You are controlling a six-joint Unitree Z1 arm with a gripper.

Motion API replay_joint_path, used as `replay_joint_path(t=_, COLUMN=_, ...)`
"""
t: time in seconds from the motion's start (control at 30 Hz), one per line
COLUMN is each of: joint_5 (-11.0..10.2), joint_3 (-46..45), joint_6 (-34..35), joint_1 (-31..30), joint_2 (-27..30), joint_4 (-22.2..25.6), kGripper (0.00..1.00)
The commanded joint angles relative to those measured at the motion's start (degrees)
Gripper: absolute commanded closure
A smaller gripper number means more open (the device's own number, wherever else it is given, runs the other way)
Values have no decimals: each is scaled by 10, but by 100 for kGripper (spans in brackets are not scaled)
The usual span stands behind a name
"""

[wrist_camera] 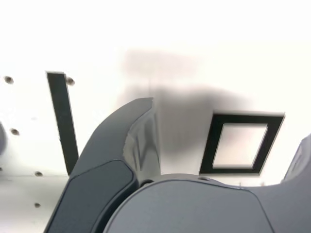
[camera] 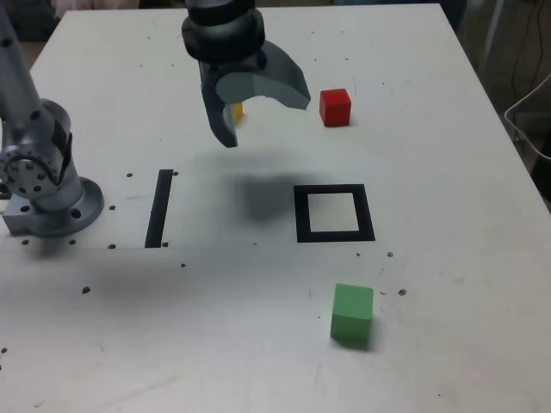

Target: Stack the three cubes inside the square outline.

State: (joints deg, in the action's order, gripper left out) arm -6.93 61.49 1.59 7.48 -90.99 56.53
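So the dark grey gripper (camera: 258,107) hangs wide open and empty above the table, with the small yellow cube (camera: 237,111) peeking out just behind its jaws, and I'd move back over it before lowering and closing. Count-wise: three cubes, that yellow one, a red cube (camera: 335,107) just beside the gripper and a green cube (camera: 352,315) well away, all outside the one black square outline (camera: 334,213).

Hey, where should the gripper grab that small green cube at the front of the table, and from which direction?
Probably from straight above, closing on two opposite side faces of the small green cube. It sits flat on the white table with open space all around, and the open gripper is empty.
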Motion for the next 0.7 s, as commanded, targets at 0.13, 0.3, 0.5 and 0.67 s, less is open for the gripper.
replay_joint_path(t=0.13, joint_5=-97, joint_3=103, joint_6=5, joint_1=12, joint_2=-30, joint_4=120, kGripper=0)
replay_joint_path(t=0.3, joint_5=-123, joint_3=164, joint_6=-11, joint_1=39, joint_2=-72, joint_4=159, kGripper=0)
replay_joint_path(t=0.5, joint_5=-56, joint_3=213, joint_6=-33, joint_1=77, joint_2=-124, joint_4=173, kGripper=0)
replay_joint_path(t=0.67, joint_5=-36, joint_3=243, joint_6=-49, joint_1=104, joint_2=-150, joint_4=172, kGripper=0)
